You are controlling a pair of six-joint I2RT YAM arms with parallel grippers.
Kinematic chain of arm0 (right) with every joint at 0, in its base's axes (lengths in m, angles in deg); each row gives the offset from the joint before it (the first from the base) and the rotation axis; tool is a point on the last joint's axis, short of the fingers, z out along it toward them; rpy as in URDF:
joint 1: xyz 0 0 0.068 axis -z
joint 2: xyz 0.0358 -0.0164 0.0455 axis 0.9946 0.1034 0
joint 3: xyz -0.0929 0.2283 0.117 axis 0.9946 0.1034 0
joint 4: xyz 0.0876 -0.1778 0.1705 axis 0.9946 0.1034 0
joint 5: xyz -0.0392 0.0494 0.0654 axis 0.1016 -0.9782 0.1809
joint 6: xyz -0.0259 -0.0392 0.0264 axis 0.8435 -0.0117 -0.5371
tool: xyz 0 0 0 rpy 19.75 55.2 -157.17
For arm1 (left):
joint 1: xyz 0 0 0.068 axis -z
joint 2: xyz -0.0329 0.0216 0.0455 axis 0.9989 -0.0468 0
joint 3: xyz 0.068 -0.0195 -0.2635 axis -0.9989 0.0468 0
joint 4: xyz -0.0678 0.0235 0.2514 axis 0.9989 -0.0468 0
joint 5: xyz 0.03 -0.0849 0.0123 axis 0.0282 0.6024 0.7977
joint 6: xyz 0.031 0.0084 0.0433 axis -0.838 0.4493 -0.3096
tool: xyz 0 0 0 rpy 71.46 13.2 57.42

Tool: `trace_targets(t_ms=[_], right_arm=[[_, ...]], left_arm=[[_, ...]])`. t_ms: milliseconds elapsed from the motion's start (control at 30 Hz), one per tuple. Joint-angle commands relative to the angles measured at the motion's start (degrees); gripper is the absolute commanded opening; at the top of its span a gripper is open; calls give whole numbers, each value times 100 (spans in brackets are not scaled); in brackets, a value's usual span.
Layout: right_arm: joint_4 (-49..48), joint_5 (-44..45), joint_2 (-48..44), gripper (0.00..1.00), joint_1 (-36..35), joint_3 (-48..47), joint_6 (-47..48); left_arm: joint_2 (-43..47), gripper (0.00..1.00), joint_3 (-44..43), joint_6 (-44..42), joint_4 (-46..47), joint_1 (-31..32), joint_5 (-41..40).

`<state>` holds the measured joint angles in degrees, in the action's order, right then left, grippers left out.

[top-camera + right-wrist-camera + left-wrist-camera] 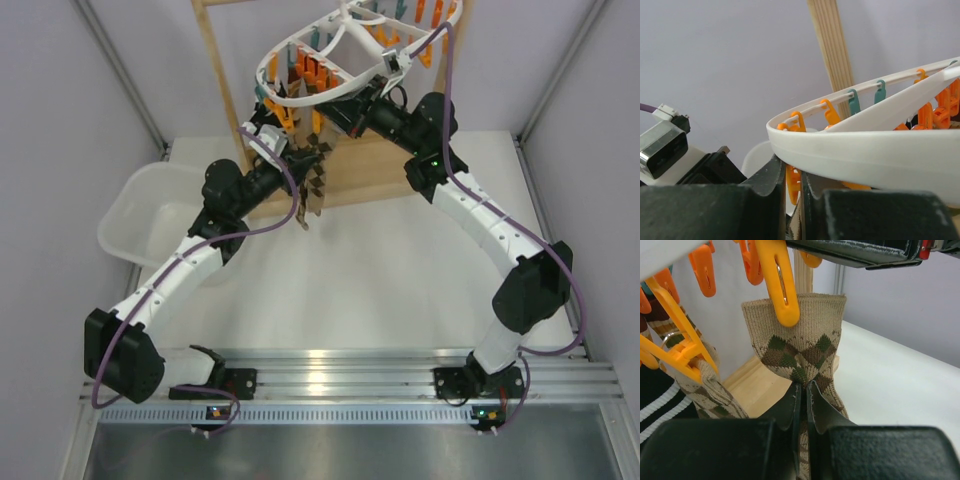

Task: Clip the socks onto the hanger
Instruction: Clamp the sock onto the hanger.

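While the hanger [345,85] hangs by the wooden stand [215,70] at the 12 o'clock side of the desk [380,280], both arms reach up to its near rim. The left tool [804,390] is closed on the middle of a brown-and-tan sock [800,347], its two fingers pinching the knit from either side. The sock's cuff, at 12 o'clock from that grip, sits in the bite of an orange clip [782,290], so the sock hangs upright beneath the frame. At 9 o'clock in the left wrist view a second patterned sock [710,390] dangles from a second clip [685,357], also orange, with a black striped sock [655,402] beside it. The right tool [792,167] sits just under the white rim. Its jaws are drawn close together on an orange clip in the narrow gap between them. I cannot tell if it is the same clip. A white bin [150,215] rests at the desk's 9 o'clock edge.
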<state>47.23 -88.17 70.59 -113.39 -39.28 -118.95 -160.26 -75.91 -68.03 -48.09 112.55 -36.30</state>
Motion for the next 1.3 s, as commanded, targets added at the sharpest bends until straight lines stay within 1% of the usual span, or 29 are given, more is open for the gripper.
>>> trace_targets(t_ms=[0,33,100,167,233,333,367,433,467,567,633,700,733,767,833,867,900,967,1000,1067,1100,1133,1200,1233,1267], right_arm=[[-247,428,-233,3,172,6,-37],[-247,428,-251,3,172,6,-37],[-264,394,-242,14,164,6,-54],[-273,358,-251,28,172,32,-72],[-273,358,-251,29,172,24,-63],[-247,349,-260,34,181,15,-63],[-256,341,-260,39,181,15,-72],[-247,323,-260,46,181,6,-72],[-238,314,-260,52,181,6,-72],[-221,314,-268,62,172,15,-80],[-194,305,-295,66,172,15,-81],[-168,297,-321,68,181,32,-63],[-159,305,-339,70,190,59,-72],[-150,297,-365,70,173,85,-54],[-124,288,-444,71,190,164,-28],[-106,288,-470,71,190,199,-19],[-89,279,-540,71,190,286,-10],[-36,261,-611,71,190,375,60],[34,279,-698,72,181,471,77],[95,253,-804,72,207,594,113],[157,253,-926,73,207,734,121],[183,253,-988,73,216,823,156],[262,235,-1181,74,208,1077,209],[359,235,-1243,75,207,1165,262],[403,226,-1322,75,216,1262,280]], left_arm=[[-12,0,-282,53,492,25,-57],[-20,0,-290,53,492,34,-48],[-38,0,-299,44,501,34,-66],[-38,0,-299,44,519,34,-92],[-29,0,-299,53,545,34,-101],[-38,0,-326,36,563,34,-101],[-38,0,-326,44,563,34,-110],[-47,0,-352,44,571,43,-110],[-55,0,-361,36,571,43,-127],[-56,0,-361,-8,554,52,-162],[-73,0,-343,-35,537,52,-163],[-73,0,-352,-35,501,52,-163],[-82,7,-352,-35,466,52,-145],[-82,23,-352,-35,405,52,-145],[-38,38,-343,-52,308,52,-119],[-29,42,-317,-70,195,61,-119],[49,51,-299,-87,141,61,-119],[129,62,-229,-149,1,52,-136],[251,71,-194,-166,-165,52,-154],[401,75,-80,-210,-412,52,-233],[575,79,-36,-228,-683,52,-268],[673,86,8,-237,-833,52,-338],[953,92,87,-246,-1176,43,-434],[1051,98,114,-246,-1543,43,-592],[1148,98,149,-228,-1747,26,-672]])
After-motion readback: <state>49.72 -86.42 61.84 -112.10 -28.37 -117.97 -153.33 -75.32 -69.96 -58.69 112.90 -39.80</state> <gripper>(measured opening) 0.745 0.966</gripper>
